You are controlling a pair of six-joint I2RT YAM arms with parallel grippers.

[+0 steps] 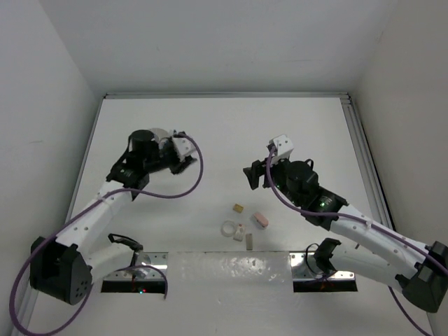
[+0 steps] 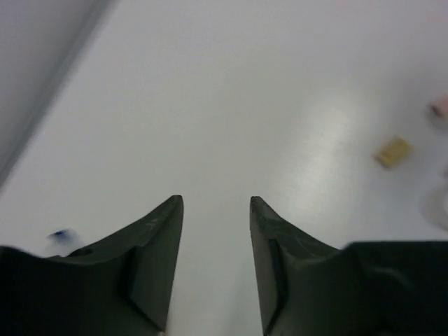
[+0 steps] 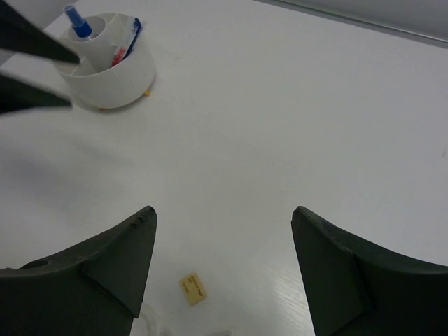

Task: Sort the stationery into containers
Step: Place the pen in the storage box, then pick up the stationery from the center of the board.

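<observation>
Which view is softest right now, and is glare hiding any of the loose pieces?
Left wrist view is softest: the tan block and pink eraser look smeared, beside a bright sheen on the table that hides neither. Right wrist view is sharper; the white tub reads clearly. Top view: glare sits only on the shiny strip between the arm bases.

No legible text, label, brand or number anywhere in view.
</observation>
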